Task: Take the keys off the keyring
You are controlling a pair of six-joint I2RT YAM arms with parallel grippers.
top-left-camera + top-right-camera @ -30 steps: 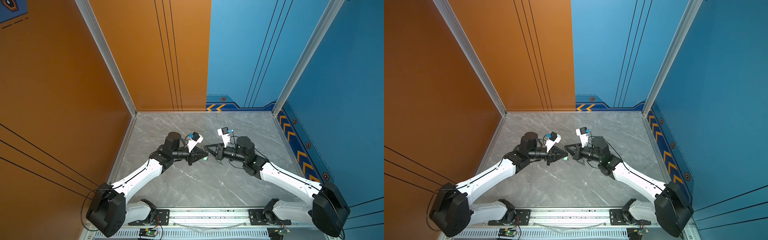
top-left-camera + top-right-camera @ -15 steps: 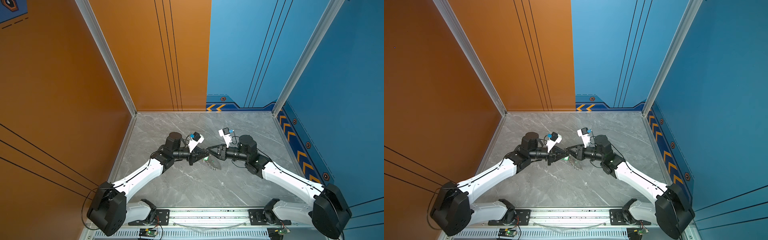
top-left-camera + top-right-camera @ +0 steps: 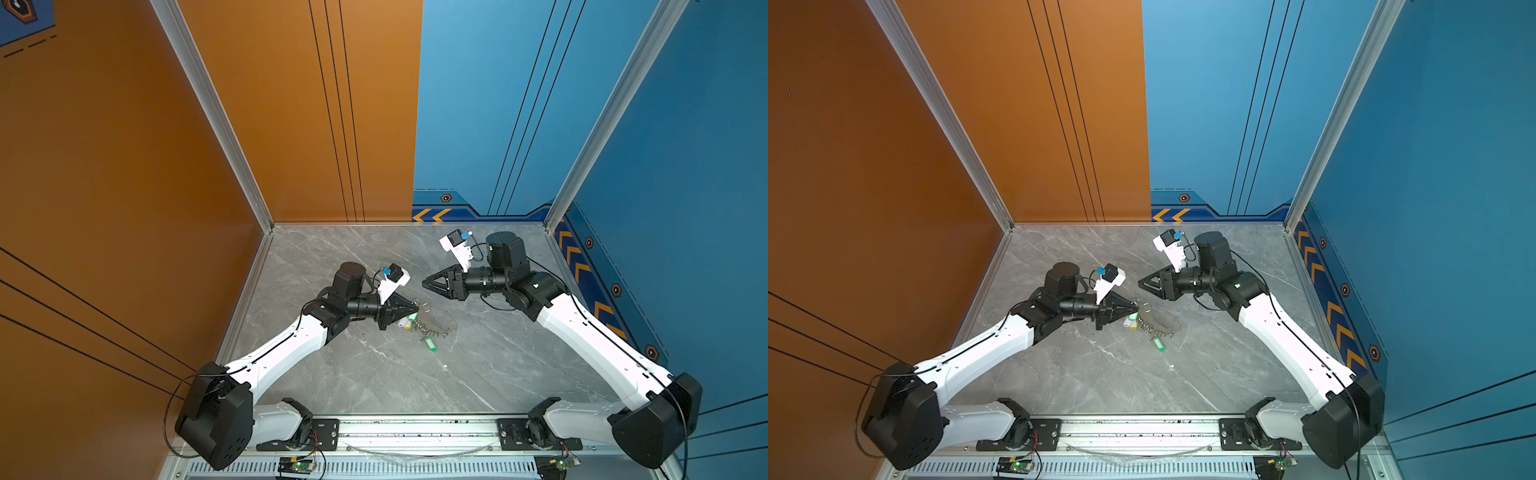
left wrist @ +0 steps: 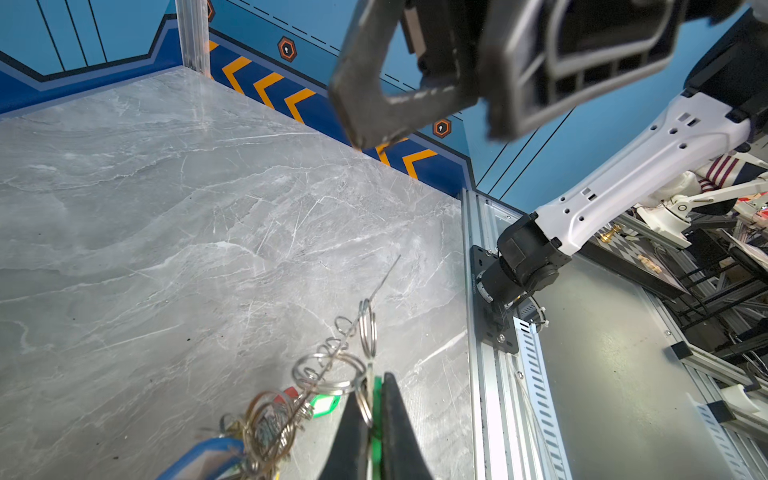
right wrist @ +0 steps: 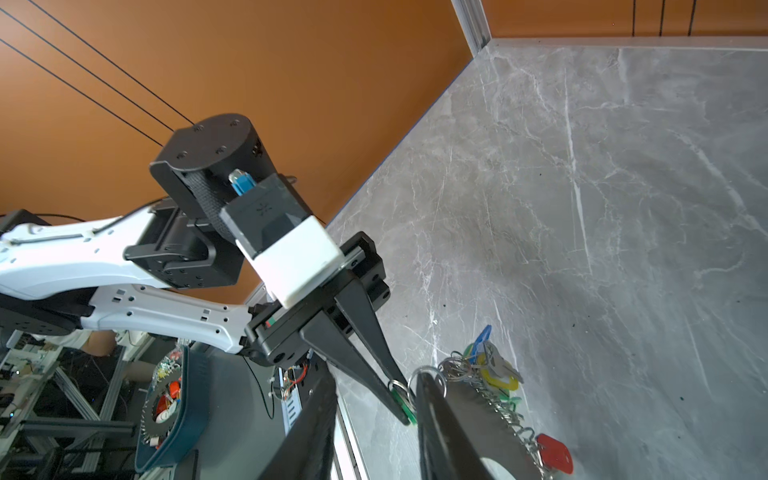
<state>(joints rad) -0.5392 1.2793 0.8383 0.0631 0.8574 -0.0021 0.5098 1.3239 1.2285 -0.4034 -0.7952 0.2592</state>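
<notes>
Marble tabletop [image 3: 374,374], keyring [image 3: 444,322] hanging above it from my left gripper, long axis left-right

Above the grey marbled tabletop [image 3: 357,374], mid-frame: keyring [image 3: 436,325] with tagged keys [image 3: 405,323], hanging from my left gripper; green-tagged key [image 3: 431,344] just below it.

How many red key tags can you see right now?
1: the red tag lies beside the chain fringe of the keyring, apart from the green tag pinched in the left claw. The bunch may hide others.

Grey oval keyring [image 3: 444,321] hangs from my left gripper, coloured-tagged keys [image 3: 432,345] clustered alongside.
</notes>
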